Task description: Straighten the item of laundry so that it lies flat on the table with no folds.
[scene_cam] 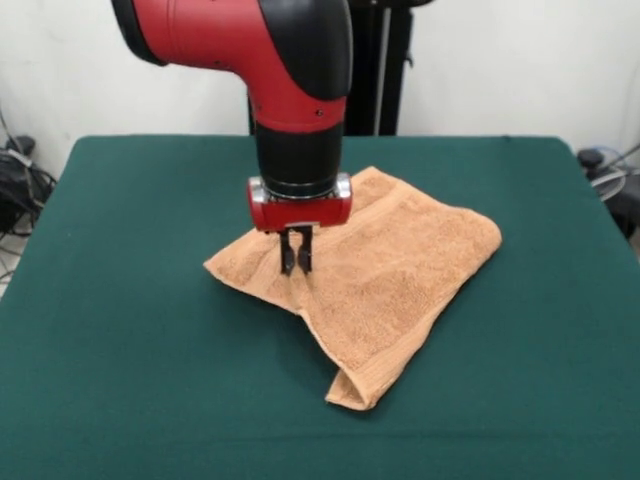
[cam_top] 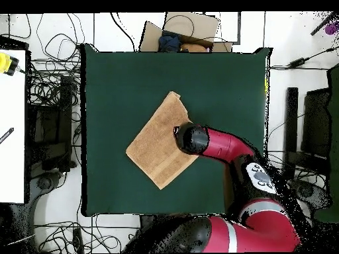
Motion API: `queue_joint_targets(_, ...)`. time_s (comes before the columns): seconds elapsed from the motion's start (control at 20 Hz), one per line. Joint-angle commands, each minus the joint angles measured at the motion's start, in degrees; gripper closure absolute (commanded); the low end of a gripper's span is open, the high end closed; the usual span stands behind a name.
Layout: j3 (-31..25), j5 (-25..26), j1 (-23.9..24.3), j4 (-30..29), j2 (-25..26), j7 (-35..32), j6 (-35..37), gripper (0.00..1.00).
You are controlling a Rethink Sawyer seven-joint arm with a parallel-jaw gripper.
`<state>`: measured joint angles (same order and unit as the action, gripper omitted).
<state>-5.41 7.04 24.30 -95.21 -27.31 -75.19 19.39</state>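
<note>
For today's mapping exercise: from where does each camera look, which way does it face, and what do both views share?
Front view: sits across the table, facing the robot; shows the arm's lower part and gripper down at the towel.
Overhead view: sits above, looking straight down; shows the arm from base to wrist, gripper hidden beneath.
Shared: towel, green table, arm.

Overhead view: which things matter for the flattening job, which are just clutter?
Job:
towel, folded over
green table
tool, down at the towel

Clutter:
cables on the floor
cardboard box
white side table
</note>
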Motion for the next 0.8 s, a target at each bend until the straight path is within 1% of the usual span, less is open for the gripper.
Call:
queue_joint_targets(0.05, -3.53, 3.54, 2.78, -2.61, -1.51, -2.87, -0.55, 1.00)
queue_joint_targets(0.15, -3.37, 2.47, 2.32, -3.22, -2.89, -3.68, 2.25, 1.00)
queue_joint_targets(0.2, -3.21, 2.13, 2.00, -3.98, -4.63, -3.92, 3.82, 1.00)
queue_joint_targets(0.35, -3.11, 0.54, 1.52, -7.02, -11.03, -4.04, 9.62, 1.00)
queue_joint_targets(0.5, -1.84, -1.41, 0.06, -9.09, -18.26, -4.23, 17.85, 1.00)
queue_joint_targets(0.65, -0.10, -2.37, -1.77, -8.97, -24.12, -4.66, 27.01, 1.00)
queue_joint_targets(0.8, 0.78, -2.09, -2.57, -7.62, -27.72, -4.81, 33.85, 1.00)
